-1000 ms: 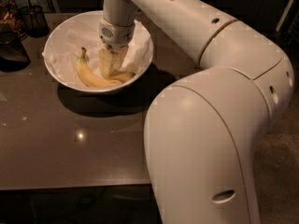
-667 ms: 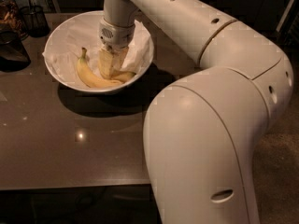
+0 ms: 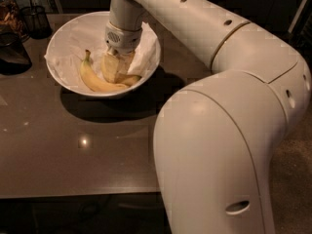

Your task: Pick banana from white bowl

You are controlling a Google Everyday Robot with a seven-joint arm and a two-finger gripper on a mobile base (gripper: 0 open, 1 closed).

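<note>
We see the gripper (image 3: 117,68) low in the bowl (image 3: 63,33), covering most of the banana (image 3: 129,80); its grip we cannot tell.

glossy white rounded arm (image 3: 195,18) w/ dark oval holes (image 3: 227,22), vented wrist (image 3: 122,35); gripper (image 3: 116,66) in white bowl (image 3: 102,93).

One camera looks steeply down from high on the robot's own body, facing forward across the dark counter (image 3: 73,155). It sits close: the pale arm (image 3: 219,130) fills the right half of the frame and reaches toward the upper left. There the white bowl (image 3: 63,30) lies farther off, with the hand (image 3: 117,67) inside it.
</note>
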